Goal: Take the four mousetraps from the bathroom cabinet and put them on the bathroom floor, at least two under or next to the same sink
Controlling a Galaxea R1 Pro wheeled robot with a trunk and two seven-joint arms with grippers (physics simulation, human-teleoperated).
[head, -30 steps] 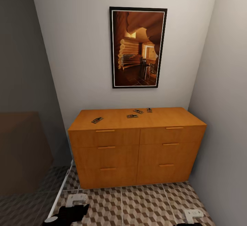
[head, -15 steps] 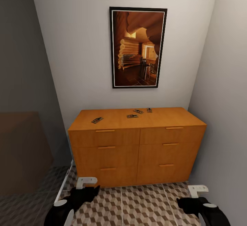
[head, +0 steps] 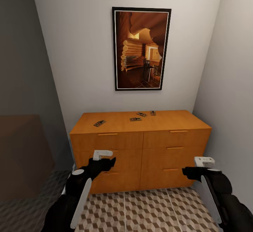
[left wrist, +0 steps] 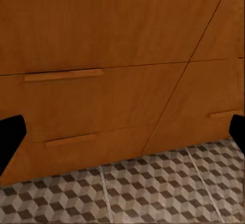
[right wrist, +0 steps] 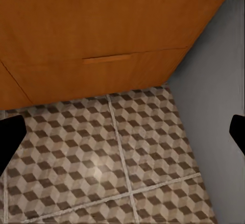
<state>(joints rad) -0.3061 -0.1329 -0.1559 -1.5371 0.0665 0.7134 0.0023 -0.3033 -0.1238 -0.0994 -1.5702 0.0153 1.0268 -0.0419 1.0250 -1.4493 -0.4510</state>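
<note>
All four mousetraps [head: 100, 123] [head: 135, 119] [head: 141, 114] [head: 153, 113] lie on top of the cabinet [head: 140, 154], one toward its left end and three clustered near the middle at the back. None has reached the floor [head: 147, 211], so by my reading the whole job is ahead: four pickups, four placements, two by a sink. The left gripper [head: 105, 158] and right gripper [head: 191, 170] hang before the cabinet's drawer fronts, both spread wide and empty.

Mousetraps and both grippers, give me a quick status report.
Left gripper and right gripper open, empty, raised before the cabinet. Four mousetraps on its top, untouched. Nothing blocking.
</note>
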